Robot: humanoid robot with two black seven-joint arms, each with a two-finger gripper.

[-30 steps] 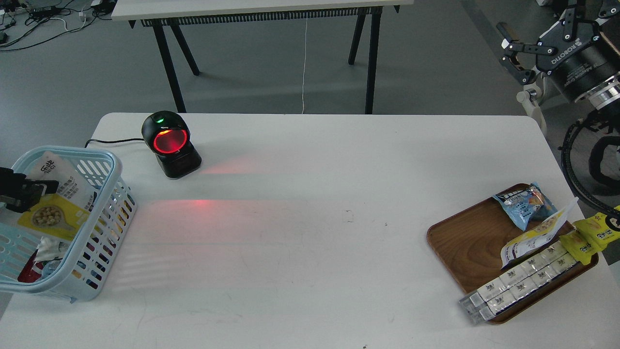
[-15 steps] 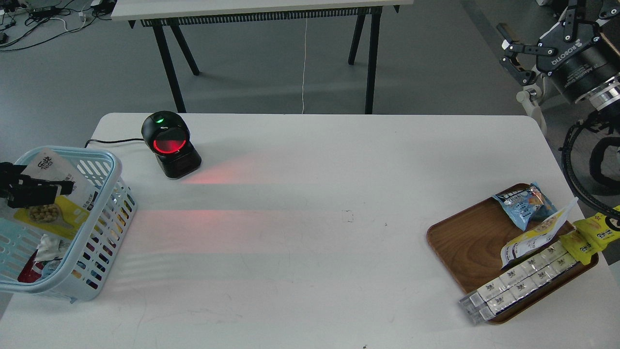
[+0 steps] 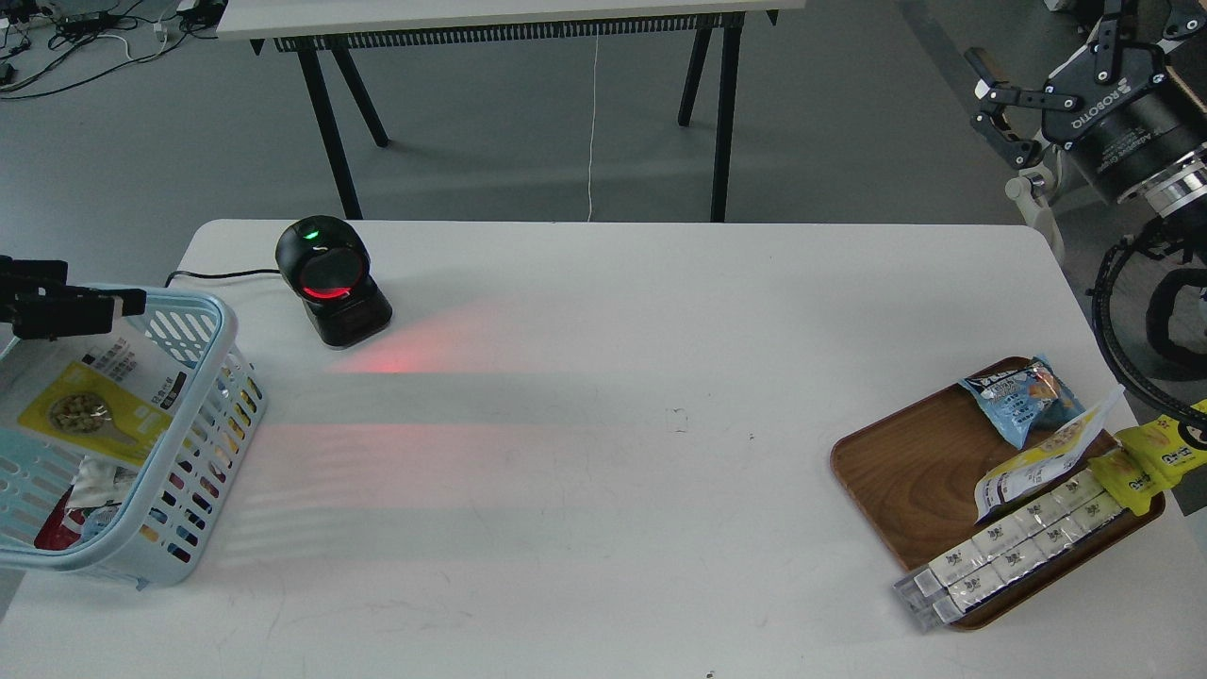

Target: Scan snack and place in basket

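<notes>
Snack (image 3: pixel 94 401) pouch flat in slotted plastic basket (image 3: pixel 203 415).

At your left, the snack (image 3: pixel 90 401) lies in the basket (image 3: pixel 222 325); scanner (image 3: pixel 330 281) behind, tray (image 3: pixel 905 471) right.

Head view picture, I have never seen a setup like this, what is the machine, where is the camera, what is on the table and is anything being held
The camera sits in a robot's head, looking down at a white table. The black parts at both edges are its grippers: the left gripper is above the blue basket, holding nothing; the right gripper is raised, open and empty. The snack lies inside the basket. The black scanner glows red. A wooden tray on the right holds more snack packets.
</notes>
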